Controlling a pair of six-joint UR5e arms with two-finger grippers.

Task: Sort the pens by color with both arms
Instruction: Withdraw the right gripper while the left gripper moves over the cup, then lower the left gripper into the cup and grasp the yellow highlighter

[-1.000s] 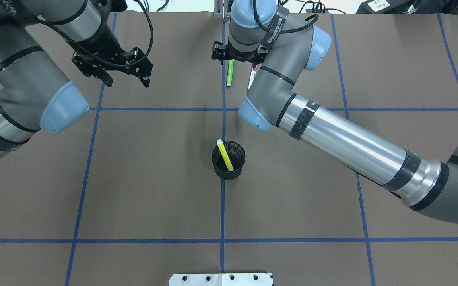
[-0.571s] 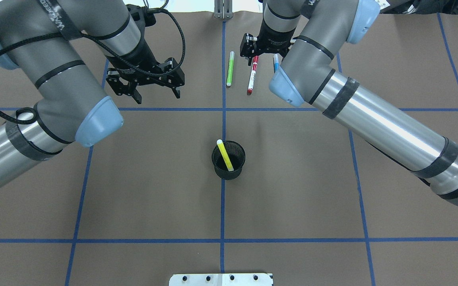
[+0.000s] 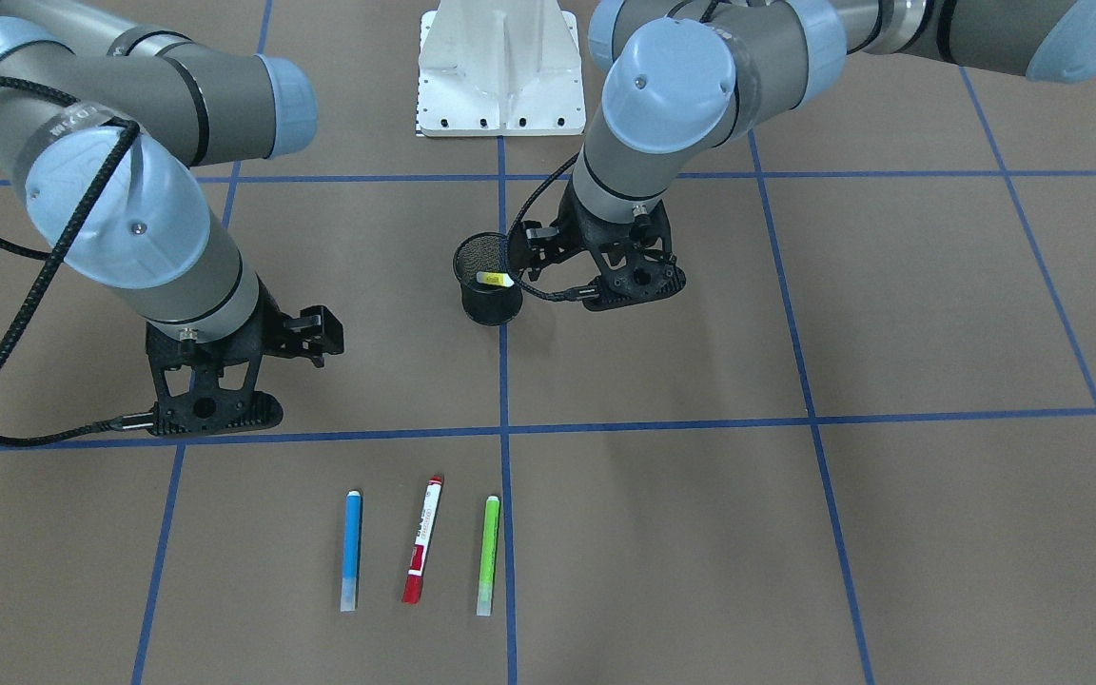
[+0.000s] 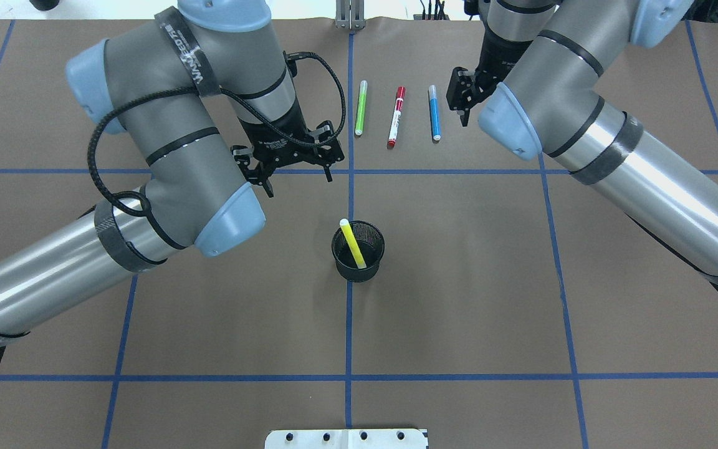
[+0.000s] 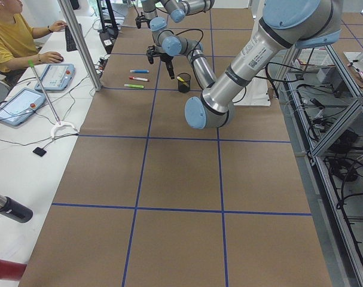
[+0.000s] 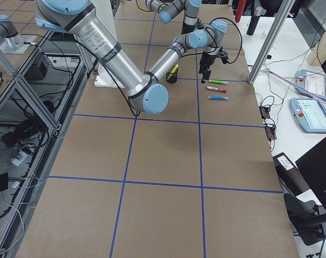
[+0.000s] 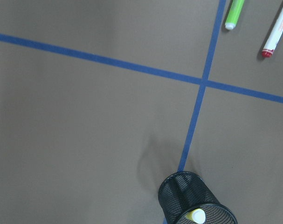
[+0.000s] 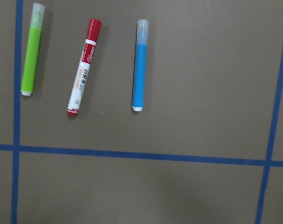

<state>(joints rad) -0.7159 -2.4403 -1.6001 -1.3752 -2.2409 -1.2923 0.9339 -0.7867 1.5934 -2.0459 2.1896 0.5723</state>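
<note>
The brown worktop (image 4: 459, 299), taped into a blue grid, took up nearly everything I could see. Over it the left arm (image 4: 166, 149) reached in from the lower left of the overhead frame and the right arm (image 4: 614, 156) from the right edge. The left end effector (image 4: 298, 179) hung just above centre with its fingers spread and nothing between them. The right end effector (image 4: 462, 103) hovered at the upper right, just beside the row of pens. It was turned edge-on, but I could tell that it was spread, with nothing between its fingers. A black mesh cup (image 4: 359, 273) stood at the centre, with the yellow pen (image 4: 353, 243) leaning inside it. The green pen (image 4: 360, 108), the red pen (image 4: 396, 116) and the blue pen (image 4: 434, 113) lay flat at the upper middle, side by side and apart from one another. To my eye these pens would be light and stiff, with smooth round barrels apt to roll or slip. I judged the best hold to be across the middle of the barrel, one finger dropping into the gap on each side.
</note>
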